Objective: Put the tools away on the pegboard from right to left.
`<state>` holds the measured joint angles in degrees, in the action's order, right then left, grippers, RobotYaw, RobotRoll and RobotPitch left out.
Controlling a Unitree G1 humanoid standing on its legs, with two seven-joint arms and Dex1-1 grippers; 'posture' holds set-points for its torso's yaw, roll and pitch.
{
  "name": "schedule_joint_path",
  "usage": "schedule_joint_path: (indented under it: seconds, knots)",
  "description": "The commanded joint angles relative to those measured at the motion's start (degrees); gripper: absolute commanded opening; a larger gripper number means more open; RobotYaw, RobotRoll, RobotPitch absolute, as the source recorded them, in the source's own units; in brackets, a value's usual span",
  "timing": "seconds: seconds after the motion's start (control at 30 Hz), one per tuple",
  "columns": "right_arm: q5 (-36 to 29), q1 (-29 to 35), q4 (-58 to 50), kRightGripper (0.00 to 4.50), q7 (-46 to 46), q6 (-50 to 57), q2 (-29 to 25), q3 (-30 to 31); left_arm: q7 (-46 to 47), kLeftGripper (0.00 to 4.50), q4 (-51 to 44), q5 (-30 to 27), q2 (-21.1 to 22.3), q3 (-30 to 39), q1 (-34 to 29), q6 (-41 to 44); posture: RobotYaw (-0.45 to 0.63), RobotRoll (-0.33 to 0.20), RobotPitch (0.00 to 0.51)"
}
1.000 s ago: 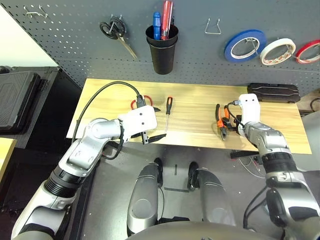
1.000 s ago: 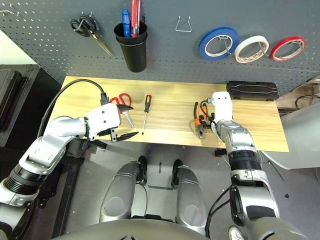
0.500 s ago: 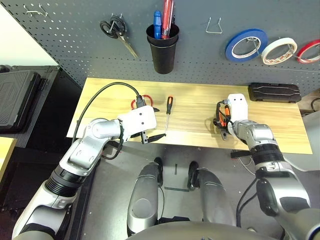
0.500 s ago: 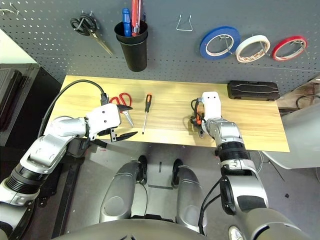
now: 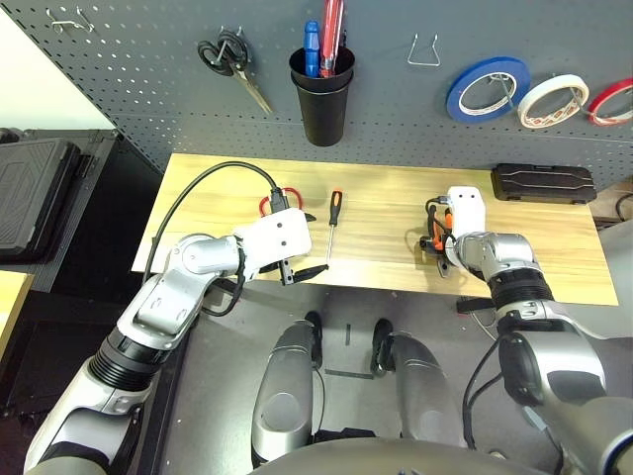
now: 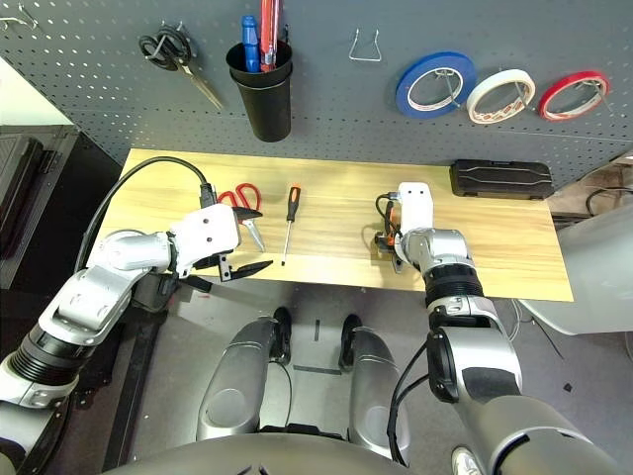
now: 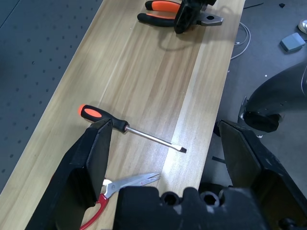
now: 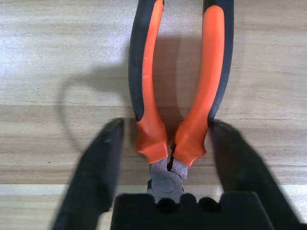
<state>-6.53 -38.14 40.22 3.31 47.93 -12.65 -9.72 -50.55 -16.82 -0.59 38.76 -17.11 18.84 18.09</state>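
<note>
Two claws reach over the counter (image 6: 336, 218). Widely open and empty, the left claw (image 7: 166, 126) has the slim black-and-orange-handled screwdriver (image 7: 103, 117) and red-handled scissors (image 7: 127, 183) lying near it. The right claw (image 8: 167, 122) is partly open, its fingers either side of the orange-and-black-handled pliers (image 8: 194, 128); I cannot tell whether they touch. Beyond it, the white tape roll (image 6: 474, 102) hangs on the pegboard (image 6: 336, 109).

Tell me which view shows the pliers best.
The right wrist view: the pliers lie there from handles to pivot, between the right gripper's fingers. The left wrist view adds the jaws but hides the middle; both eye views show only parts beside the gripper.
</note>
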Motion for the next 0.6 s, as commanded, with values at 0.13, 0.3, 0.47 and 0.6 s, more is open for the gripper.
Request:
schedule_joint_path:
  seconds: [0.13, 0.3, 0.47, 0.6]
  knots:
    - [0.3, 1.0, 2.5, 2.13, -0.5, -0.4, -0.3, -0.2, -0.3, 4.5, 0.3, 1.3, -0.4, -1.3, -0.6, 0.0, 0.24, 0.0, 0.31]
    - [1.3, 2.1, 0.7, 2.13, 0.1, -1.9, -0.7, 1.4, -0.3, 4.5, 0.7, 1.8, -0.5, -1.3, -0.8, -0.5, 0.24, 0.0, 0.31]
    - [6.2, 6.6, -8.5, 2.13, 5.2, -9.8, -3.4, 10.2, 0.0, 4.5, 0.2, 1.5, -0.8, -0.8, -1.1, -0.6, 0.24, 0.0, 0.306]
    - [7.1, 9.9, -15.1, 2.13, 7.1, -12.7, -4.8, 11.8, 0.4, 4.5, -0.5, 0.6, -0.8, 0.7, -1.7, -0.8, 0.24, 0.0, 0.301]
